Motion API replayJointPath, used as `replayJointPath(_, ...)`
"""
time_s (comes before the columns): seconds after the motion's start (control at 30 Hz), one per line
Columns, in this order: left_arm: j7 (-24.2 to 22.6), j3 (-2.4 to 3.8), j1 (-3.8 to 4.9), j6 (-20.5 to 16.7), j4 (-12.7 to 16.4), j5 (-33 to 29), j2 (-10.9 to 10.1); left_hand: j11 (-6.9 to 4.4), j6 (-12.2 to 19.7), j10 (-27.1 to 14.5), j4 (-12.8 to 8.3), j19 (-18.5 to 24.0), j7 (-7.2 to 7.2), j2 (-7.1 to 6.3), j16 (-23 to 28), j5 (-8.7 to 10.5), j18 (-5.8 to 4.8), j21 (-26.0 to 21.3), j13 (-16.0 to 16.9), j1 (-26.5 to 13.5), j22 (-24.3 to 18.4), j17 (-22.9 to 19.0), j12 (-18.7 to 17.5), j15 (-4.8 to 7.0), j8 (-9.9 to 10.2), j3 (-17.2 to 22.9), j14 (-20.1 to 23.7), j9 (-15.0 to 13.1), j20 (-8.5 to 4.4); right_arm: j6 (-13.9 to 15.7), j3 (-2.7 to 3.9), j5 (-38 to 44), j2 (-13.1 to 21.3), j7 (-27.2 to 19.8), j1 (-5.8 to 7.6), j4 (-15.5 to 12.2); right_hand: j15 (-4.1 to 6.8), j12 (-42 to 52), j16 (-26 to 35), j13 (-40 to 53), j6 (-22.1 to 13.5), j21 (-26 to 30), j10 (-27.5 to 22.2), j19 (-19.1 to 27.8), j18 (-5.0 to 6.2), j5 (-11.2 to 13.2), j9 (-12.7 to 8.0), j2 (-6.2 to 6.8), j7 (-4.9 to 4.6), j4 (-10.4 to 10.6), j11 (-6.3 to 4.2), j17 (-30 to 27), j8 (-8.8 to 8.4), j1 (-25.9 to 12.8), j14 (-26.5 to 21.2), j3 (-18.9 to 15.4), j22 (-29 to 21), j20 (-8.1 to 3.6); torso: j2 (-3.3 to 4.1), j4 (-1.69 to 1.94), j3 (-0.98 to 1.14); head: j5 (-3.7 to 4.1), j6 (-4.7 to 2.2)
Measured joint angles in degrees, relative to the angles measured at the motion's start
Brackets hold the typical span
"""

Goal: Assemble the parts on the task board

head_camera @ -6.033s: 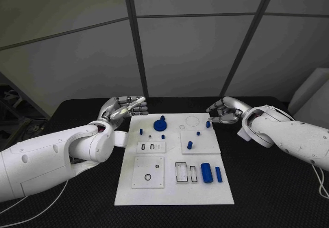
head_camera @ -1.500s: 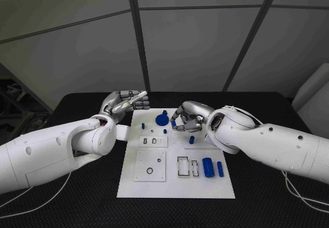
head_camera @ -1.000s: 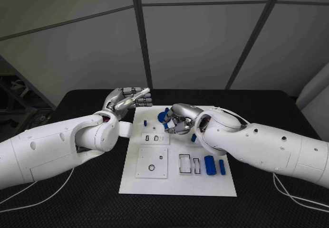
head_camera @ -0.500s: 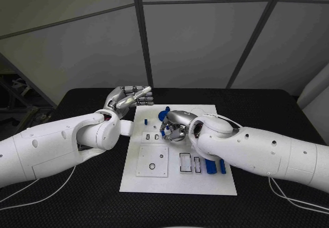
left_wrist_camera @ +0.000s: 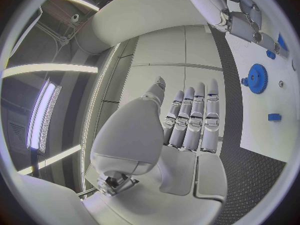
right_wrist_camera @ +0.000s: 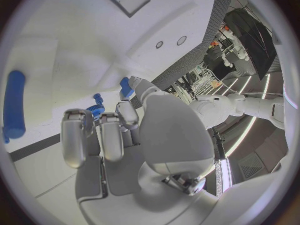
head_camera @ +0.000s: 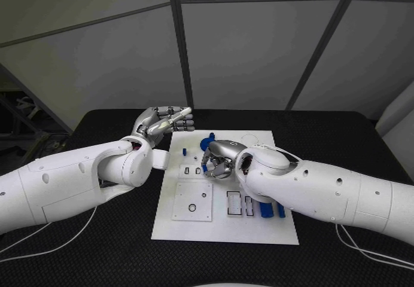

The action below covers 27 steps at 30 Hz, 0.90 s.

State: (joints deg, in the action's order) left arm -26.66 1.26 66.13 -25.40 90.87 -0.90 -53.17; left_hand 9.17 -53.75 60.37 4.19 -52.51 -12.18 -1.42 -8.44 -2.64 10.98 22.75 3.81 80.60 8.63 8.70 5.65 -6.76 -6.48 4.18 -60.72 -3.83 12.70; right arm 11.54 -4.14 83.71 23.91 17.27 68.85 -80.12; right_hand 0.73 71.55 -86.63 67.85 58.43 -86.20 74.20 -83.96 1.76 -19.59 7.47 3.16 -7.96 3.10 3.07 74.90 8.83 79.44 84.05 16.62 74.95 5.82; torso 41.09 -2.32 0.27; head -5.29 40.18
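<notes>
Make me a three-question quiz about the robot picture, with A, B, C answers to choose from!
1. Where is the right hand?
A. over the white task board
B. down on the floor
C. behind the robot

2. What colour are most of the small parts?
A. red
B. yellow
C. blue

3. What does the left hand hold?
A. a blue gear
B. nothing
C. a cup

Answers:
1 A: the head view shows it above the board's middle.
2 C: nearly every loose piece on the board is blue.
3 B: the left wrist view shows its fingers stretched out and bare.
</notes>
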Motion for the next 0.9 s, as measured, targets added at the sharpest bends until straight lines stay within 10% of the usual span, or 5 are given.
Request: replayJointPath(0.9, 0.04, 0.00, 0.00, 0.10, -0.08, 0.00, 0.18, 0.00, 0.00, 0.00, 0.00, 0.00, 0.00, 0.00, 0.00, 0.00, 0.00, 0.00, 0.00, 0.00, 0.01, -0.01, 0.00, 0.00, 0.00, 0.00, 0.00, 0.00, 0.00, 0.81, 0.13, 1.05, -1.94, -0.55, -0.31, 2.61, 0.00, 0.00, 0.00, -0.01, -0.49, 0.00, 0.00, 0.00, 0.00, 0.02, 0.15, 0.24, -0.10, 0.00, 0.00, 0.04, 0.19, -0.23, 0.00, -0.01, -0.02, 0.00, -0.02, -0.06, 0.01, -0.05, 0.10)
